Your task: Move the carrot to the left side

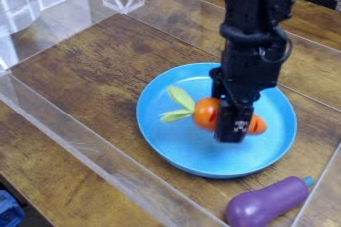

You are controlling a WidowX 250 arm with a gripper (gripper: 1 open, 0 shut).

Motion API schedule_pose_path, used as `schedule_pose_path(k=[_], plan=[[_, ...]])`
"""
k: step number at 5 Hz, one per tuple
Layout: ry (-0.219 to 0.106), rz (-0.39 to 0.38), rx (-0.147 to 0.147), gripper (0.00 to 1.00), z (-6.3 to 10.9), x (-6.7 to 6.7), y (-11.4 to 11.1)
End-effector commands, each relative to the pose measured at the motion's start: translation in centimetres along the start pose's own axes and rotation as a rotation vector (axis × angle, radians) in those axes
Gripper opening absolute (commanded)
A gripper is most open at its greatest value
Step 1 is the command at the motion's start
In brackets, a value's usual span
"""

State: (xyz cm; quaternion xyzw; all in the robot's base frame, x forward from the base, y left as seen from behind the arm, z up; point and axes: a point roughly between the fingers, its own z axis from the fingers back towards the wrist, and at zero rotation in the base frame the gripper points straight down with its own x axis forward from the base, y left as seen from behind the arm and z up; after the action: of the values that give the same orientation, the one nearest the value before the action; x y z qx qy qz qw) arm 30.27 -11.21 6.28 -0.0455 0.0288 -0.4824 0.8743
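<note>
Carrot (209,113) over blue plate (158,143), black tool (229,121) clamped on it (no readable labels), purple eggplant (270,202) nearby

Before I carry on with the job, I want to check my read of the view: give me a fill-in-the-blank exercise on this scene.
1. The gripper is shut on the ____.
2. The plate under the gripper is colored ____.
3. The leaves at one end of the toy in the grip are light yellow-____.
4. The eggplant beside the plate is colored ____.

Missing words: carrot; blue; green; purple.
</note>
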Motion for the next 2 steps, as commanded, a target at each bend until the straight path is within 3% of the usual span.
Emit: schedule_pose_path(k=[1,2], plan=[[-0.055,-0.012,0.073,0.00,3.91,0.43,0.73],[-0.044,-0.007,0.081,0.00,4.49,0.51,1.38]])
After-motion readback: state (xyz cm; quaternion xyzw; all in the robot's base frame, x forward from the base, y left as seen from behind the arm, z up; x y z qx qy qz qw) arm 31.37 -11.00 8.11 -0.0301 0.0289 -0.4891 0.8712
